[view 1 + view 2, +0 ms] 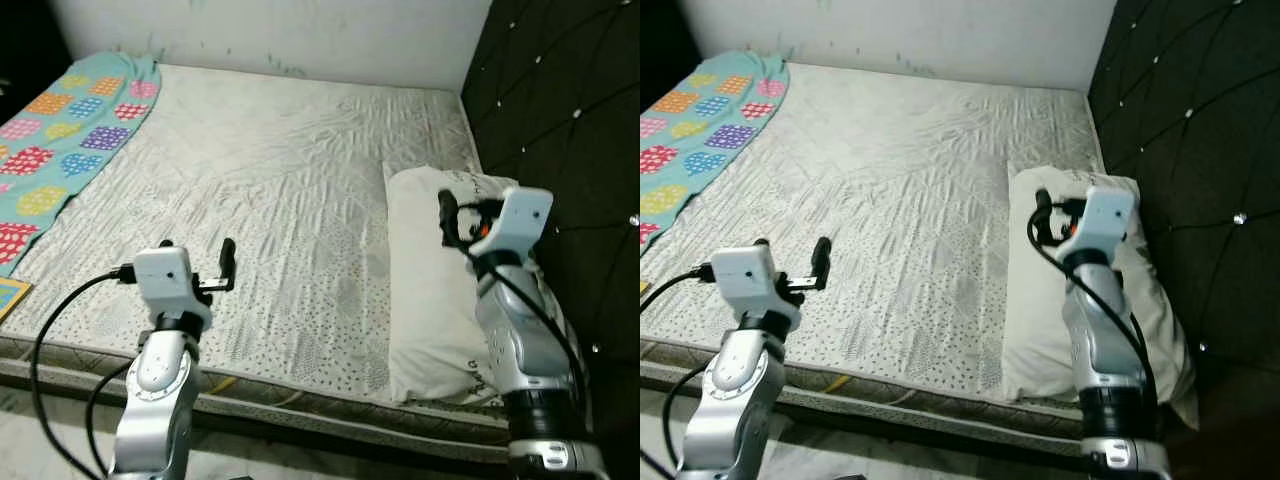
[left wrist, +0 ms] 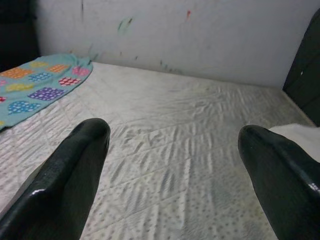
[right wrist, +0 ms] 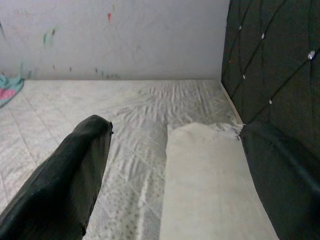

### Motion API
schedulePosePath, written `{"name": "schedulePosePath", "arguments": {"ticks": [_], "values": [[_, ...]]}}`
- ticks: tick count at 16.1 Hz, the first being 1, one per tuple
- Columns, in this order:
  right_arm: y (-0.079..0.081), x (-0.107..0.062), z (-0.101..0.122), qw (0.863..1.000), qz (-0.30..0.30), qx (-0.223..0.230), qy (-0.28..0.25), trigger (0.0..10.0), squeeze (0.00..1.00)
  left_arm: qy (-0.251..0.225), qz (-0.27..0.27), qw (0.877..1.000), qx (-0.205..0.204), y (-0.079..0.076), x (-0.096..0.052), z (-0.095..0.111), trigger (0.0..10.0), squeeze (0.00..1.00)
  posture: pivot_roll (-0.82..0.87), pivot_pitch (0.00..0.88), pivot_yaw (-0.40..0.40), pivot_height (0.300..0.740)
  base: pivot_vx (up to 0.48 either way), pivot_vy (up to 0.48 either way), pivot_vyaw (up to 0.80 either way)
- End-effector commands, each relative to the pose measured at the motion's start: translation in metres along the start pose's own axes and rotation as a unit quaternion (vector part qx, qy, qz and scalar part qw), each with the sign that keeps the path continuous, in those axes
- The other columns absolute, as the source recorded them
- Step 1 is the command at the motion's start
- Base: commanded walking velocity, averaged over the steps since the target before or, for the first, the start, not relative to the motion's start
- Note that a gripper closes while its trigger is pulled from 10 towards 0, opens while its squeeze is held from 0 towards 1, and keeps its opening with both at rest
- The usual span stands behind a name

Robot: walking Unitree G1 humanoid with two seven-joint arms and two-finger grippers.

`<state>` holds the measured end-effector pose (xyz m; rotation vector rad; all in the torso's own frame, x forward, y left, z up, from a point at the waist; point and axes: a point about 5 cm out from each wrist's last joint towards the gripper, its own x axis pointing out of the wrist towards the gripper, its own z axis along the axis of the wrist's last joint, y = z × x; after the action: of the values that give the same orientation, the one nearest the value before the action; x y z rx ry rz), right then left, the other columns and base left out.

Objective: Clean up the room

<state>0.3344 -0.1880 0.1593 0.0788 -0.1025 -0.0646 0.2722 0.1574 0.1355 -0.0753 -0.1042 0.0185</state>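
Note:
A white pillow [image 1: 425, 290] lies at the right end of the bare quilted mattress [image 1: 280, 180], against the black headboard. A teal blanket [image 1: 70, 130] with coloured heart patches is draped over the far left corner of the bed. My left gripper [image 1: 197, 255] hovers open over the mattress near its front edge, with nothing between its fingers [image 2: 75, 170]. My right gripper [image 1: 462, 215] is open high above the pillow's near end, also holding nothing. In the right wrist view, the pillow [image 3: 205, 175] stretches out ahead between the two black fingers [image 3: 70, 175].
A black tufted headboard [image 1: 570, 120] walls off the right side. A marked white wall [image 1: 300, 35] runs behind the bed. A yellow-edged flat thing [image 1: 8, 295] pokes in at the left on the mattress. The front edge of the bed [image 1: 300, 400] is right before me.

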Motion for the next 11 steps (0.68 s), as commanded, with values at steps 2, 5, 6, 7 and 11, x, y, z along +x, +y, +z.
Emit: {"name": "schedulePosePath", "arguments": {"ticks": [2,5,6,7,11], "values": [[0.003,-0.008,0.002,1.000,0.000,-0.002,-0.005,10.0,0.00,0.010,-0.007,1.000,-0.004,-0.002,0.001,-0.004,10.0,0.00,-0.10,0.072,0.034,0.740,0.000,0.000,0.00],[0.007,-0.016,-0.001,1.000,0.007,-0.018,-0.006,10.0,0.00,0.015,-0.015,1.000,-0.006,-0.004,0.001,-0.005,10.0,0.00,-0.11,0.094,0.051,0.740,0.000,0.000,0.00],[0.010,-0.020,-0.002,1.000,0.007,-0.022,-0.006,10.0,0.00,0.016,-0.017,1.000,-0.007,-0.005,0.001,-0.005,10.0,0.00,-0.12,0.106,0.065,0.740,0.000,0.000,0.00],[0.013,-0.025,-0.005,1.000,0.007,-0.019,-0.001,10.0,0.00,0.017,-0.019,1.000,-0.008,-0.005,0.002,-0.005,10.0,0.00,-0.12,0.109,0.068,0.740,0.000,0.000,0.00],[0.023,-0.034,-0.007,0.999,0.024,-0.041,-0.002,10.0,0.00,0.025,-0.023,0.999,-0.006,-0.002,0.004,-0.007,10.0,0.00,-0.13,0.131,0.093,0.740,0.000,0.000,0.00]]}}
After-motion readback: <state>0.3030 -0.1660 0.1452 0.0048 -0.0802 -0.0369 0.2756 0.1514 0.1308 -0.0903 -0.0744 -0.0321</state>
